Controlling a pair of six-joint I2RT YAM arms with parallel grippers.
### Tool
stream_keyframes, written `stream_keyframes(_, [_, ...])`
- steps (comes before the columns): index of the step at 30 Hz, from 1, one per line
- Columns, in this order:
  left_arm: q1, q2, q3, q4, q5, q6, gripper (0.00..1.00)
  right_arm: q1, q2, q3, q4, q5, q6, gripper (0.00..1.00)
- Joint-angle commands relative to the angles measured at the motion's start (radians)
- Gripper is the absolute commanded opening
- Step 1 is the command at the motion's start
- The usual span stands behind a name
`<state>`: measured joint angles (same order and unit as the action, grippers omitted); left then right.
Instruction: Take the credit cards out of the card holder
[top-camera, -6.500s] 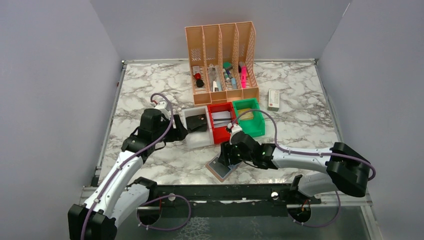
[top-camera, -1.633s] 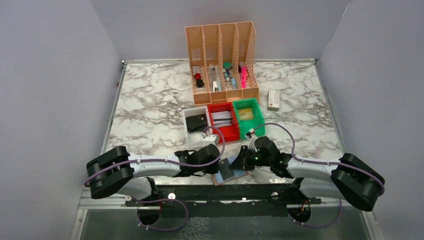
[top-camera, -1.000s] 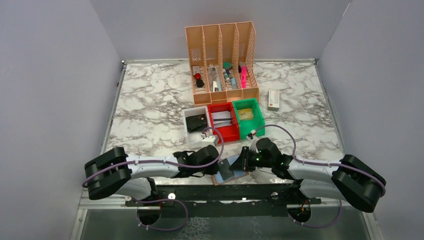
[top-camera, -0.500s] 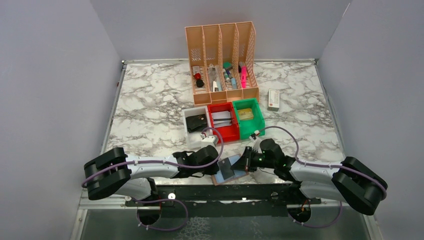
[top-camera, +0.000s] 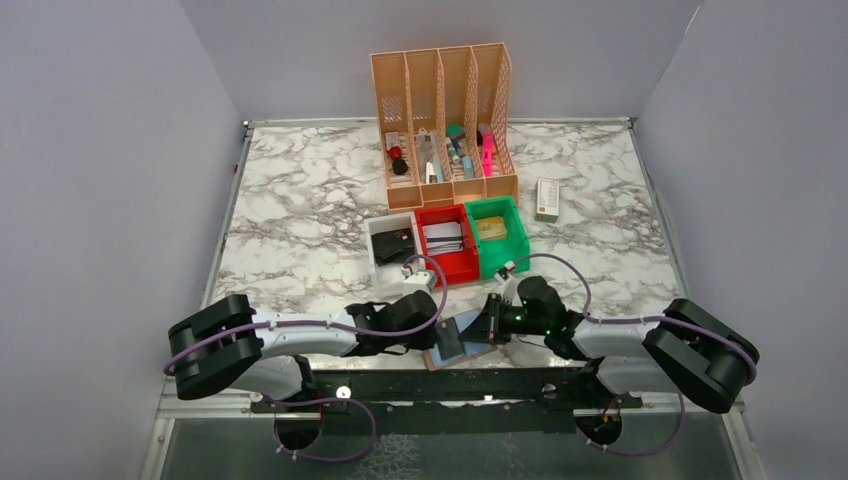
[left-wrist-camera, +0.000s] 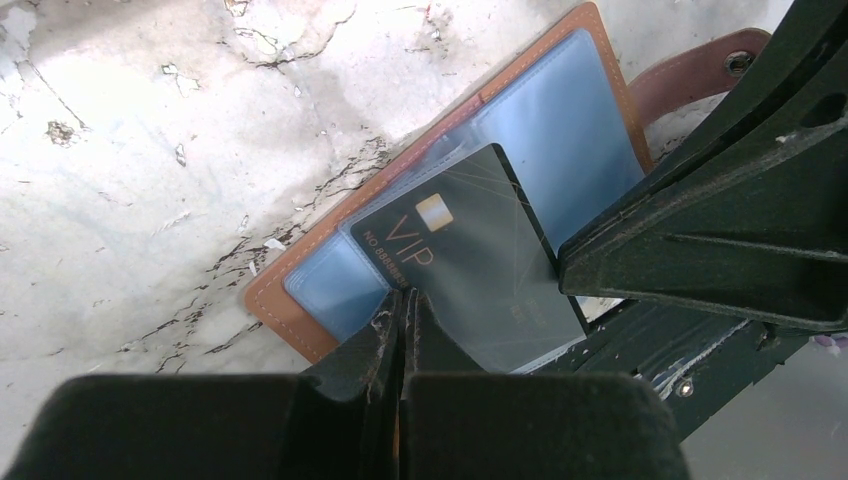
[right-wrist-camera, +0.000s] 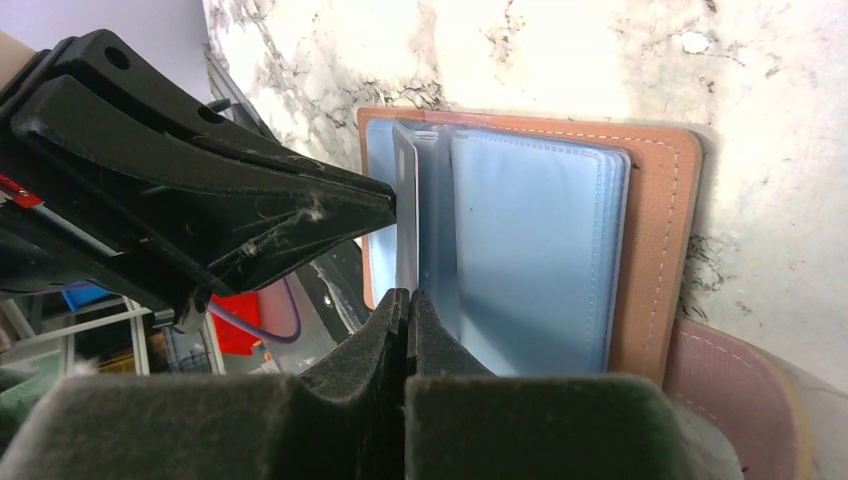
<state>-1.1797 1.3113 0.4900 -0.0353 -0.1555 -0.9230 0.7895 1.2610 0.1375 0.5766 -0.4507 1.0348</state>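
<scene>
Both grippers are clenched. Right gripper (right-wrist-camera: 405, 305) has just pinched shut on an inner leaf of the card holder (right-wrist-camera: 660, 230), lying open at the table (left-wrist-camera: 150, 150) edge. Left gripper (left-wrist-camera: 403, 305) grips the dark card (left-wrist-camera: 470, 250), part out. Judgement: holder braced, card ready to draw.

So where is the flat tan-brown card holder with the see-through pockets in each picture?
Top external: the flat tan-brown card holder lies at the marble table's near edge, bottom centre.
Left wrist: slanting across the middle, open.
Right wrist: centre and right, open, clear pockets showing.
Shared landmark: the left gripper's shut black fingers, right against the holder.
</scene>
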Motion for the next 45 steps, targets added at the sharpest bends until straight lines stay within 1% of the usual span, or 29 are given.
stream_keyframes(1, [-0.012, 0.041, -0.028, -0.115, 0.006, 0.015, 0.00, -0.003, -0.003, -0.012, 0.056, -0.026, 0.010, 0.02])
stream_keyframes(12, [-0.012, 0.041, -0.026, -0.116, 0.004, 0.016, 0.00, -0.036, -0.157, -0.009, -0.112, 0.029, -0.042, 0.02])
stream_keyframes(18, [-0.013, 0.037, -0.024, -0.116, 0.003, 0.017, 0.00, -0.042, -0.164, -0.007, -0.111, 0.017, -0.038, 0.02])
stream_keyframes(20, [-0.013, 0.038, -0.025, -0.116, 0.003, 0.017, 0.00, -0.042, -0.142, -0.007, -0.101, 0.017, -0.037, 0.07])
stream_keyframes(22, [-0.012, 0.040, -0.022, -0.116, 0.004, 0.019, 0.00, -0.042, -0.111, -0.007, -0.092, 0.014, -0.037, 0.18])
stream_keyframes(23, [-0.013, 0.041, -0.021, -0.116, 0.004, 0.019, 0.00, -0.042, -0.094, -0.008, -0.084, 0.012, -0.037, 0.22])
stream_keyframes(28, [-0.012, 0.042, -0.018, -0.115, 0.004, 0.022, 0.00, -0.042, -0.030, -0.010, -0.020, -0.015, -0.029, 0.38])
stream_keyframes(33, [-0.013, 0.047, -0.010, -0.116, 0.006, 0.026, 0.00, -0.042, -0.011, 0.000, -0.016, -0.021, -0.036, 0.41])
stream_keyframes(39, [-0.013, 0.057, -0.002, -0.116, 0.006, 0.029, 0.00, -0.042, -0.037, 0.000, -0.029, -0.014, -0.038, 0.46])
stream_keyframes(45, [-0.014, 0.054, -0.005, -0.116, 0.008, 0.029, 0.00, -0.044, -0.058, -0.004, -0.025, -0.023, -0.039, 0.46])
